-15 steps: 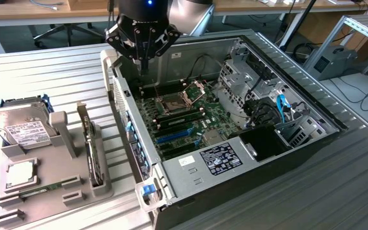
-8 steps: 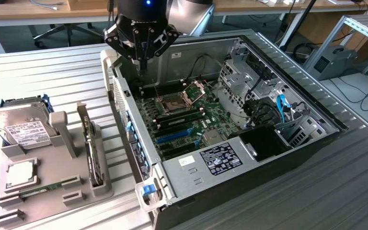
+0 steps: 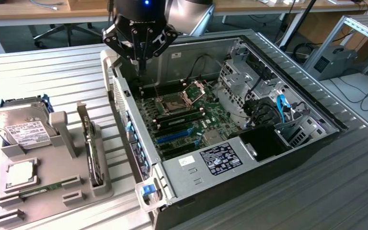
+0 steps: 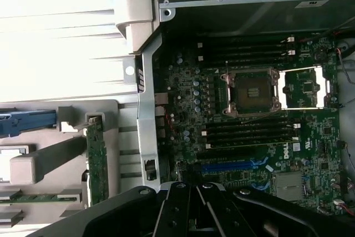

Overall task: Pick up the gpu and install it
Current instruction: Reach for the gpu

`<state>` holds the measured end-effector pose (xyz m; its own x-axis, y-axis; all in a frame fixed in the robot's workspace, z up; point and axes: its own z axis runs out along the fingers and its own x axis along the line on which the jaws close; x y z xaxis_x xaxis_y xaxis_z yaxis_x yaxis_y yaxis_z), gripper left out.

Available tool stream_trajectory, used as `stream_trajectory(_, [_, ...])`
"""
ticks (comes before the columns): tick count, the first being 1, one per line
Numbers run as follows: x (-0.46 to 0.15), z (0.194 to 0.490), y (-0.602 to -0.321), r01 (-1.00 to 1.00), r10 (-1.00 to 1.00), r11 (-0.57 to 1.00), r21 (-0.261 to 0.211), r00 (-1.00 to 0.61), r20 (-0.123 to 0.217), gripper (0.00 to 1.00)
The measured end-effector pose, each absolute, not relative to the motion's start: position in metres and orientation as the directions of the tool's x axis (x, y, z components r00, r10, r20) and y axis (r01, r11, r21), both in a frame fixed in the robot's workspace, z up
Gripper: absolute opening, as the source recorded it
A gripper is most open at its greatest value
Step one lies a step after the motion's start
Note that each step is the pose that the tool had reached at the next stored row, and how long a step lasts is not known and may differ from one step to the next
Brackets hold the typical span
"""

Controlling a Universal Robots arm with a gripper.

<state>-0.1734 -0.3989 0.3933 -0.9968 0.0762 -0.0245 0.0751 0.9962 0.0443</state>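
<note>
While the clenched claw (image 3: pixel 141 67) hangs over the case (image 3: pixel 171 184), the gpu (image 3: pixel 93 153) seemingly stands in its tray (image 3: pixel 50 191).

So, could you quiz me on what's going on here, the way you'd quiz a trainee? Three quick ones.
1. True or false: the gpu is already plugged into the motherboard.
2. The gripper hangs above: A) the hard drive, B) the open computer case, C) the floor.
3. Fill in: the gripper's jaws are ____ and hold nothing.

Key
1. False: the card stands on edge in the grey holder outside the case.
2. B.
3. Shut.
</note>
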Motion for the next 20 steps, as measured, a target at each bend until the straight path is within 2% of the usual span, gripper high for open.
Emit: stream_trajectory(20, [-0.1796,0.3933,-0.3989,0.075,0.076,0.996,0.044,-0.997,-0.025,0.11])
